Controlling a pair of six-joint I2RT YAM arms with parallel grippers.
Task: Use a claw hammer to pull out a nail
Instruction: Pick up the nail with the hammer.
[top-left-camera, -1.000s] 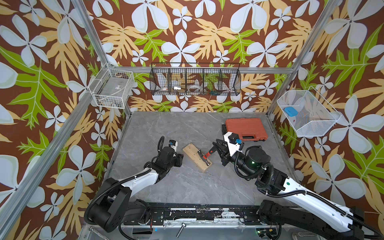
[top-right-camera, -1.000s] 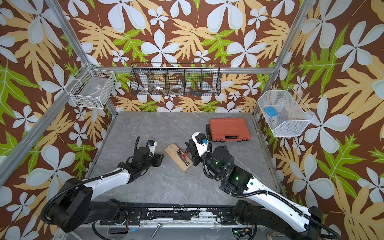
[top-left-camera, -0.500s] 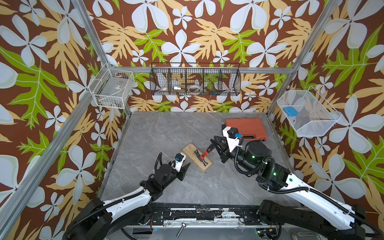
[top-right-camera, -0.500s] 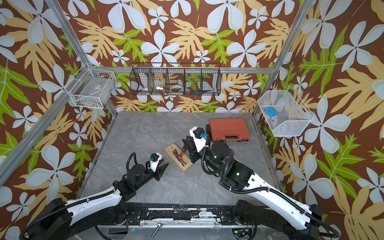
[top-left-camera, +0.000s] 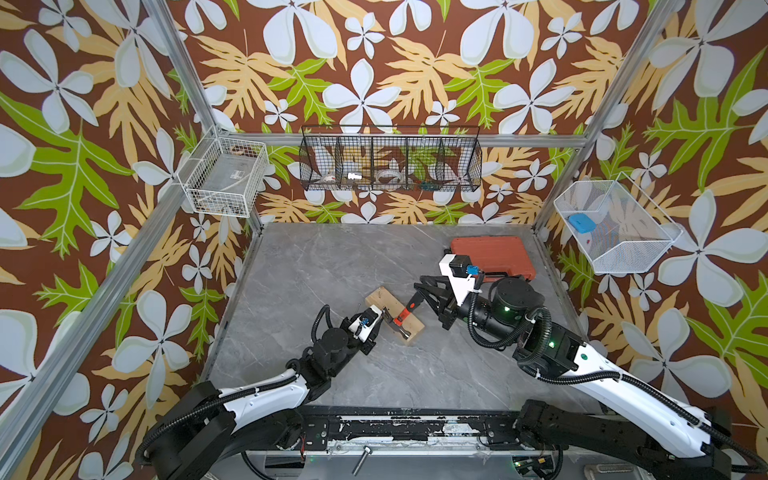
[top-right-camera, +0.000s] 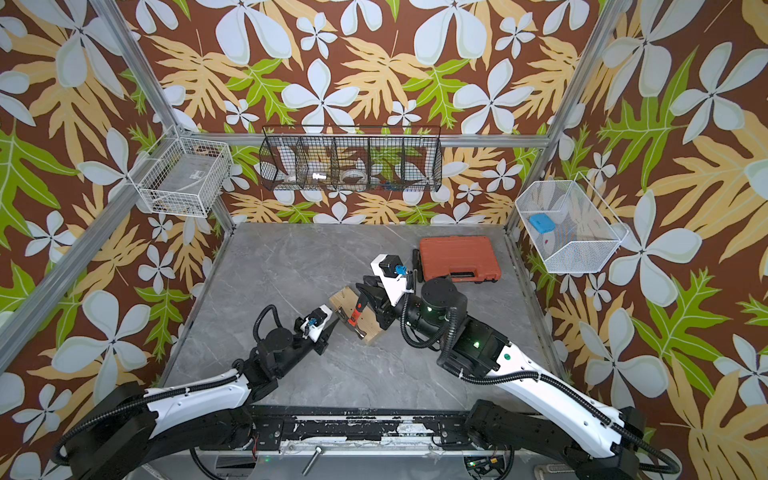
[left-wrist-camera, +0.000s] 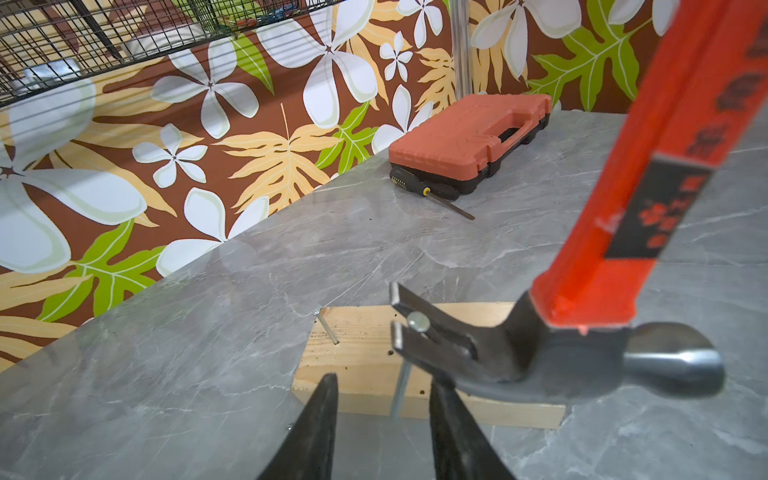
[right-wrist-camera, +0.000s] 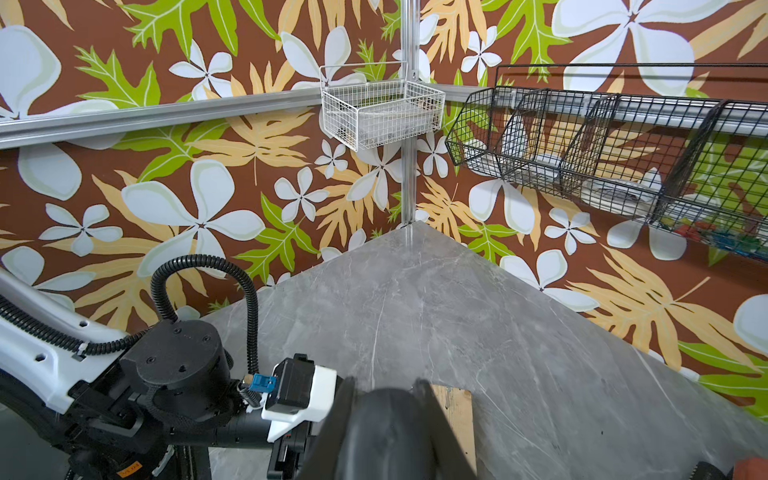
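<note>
The claw hammer (top-left-camera: 402, 316) (top-right-camera: 354, 316) leans over the wooden block (top-left-camera: 377, 296) (top-right-camera: 343, 297) in both top views. My right gripper (top-left-camera: 419, 291) (right-wrist-camera: 385, 384) is shut on its black tail end (right-wrist-camera: 386, 432). In the left wrist view the steel claw (left-wrist-camera: 440, 332) is hooked under the head of a nail (left-wrist-camera: 417, 322), whose long shank hangs free in front of the block (left-wrist-camera: 357, 357). A second nail (left-wrist-camera: 328, 328) leans at the block's far corner. My left gripper (top-left-camera: 379, 318) (left-wrist-camera: 382, 380) is open at the block's near edge, with the hanging shank just beyond its fingertips.
An orange tool case (top-left-camera: 492, 255) (left-wrist-camera: 469, 133) lies at the back right with a thin black screwdriver (left-wrist-camera: 432, 193) beside it. A black wire basket (top-left-camera: 390, 158) and white baskets (top-left-camera: 224, 176) (top-left-camera: 615, 226) hang on the walls.
My left gripper drew back toward the front, then moved right and in to the block's near edge. The right gripper has kept hold of the hammer and shifted it slightly left.
</note>
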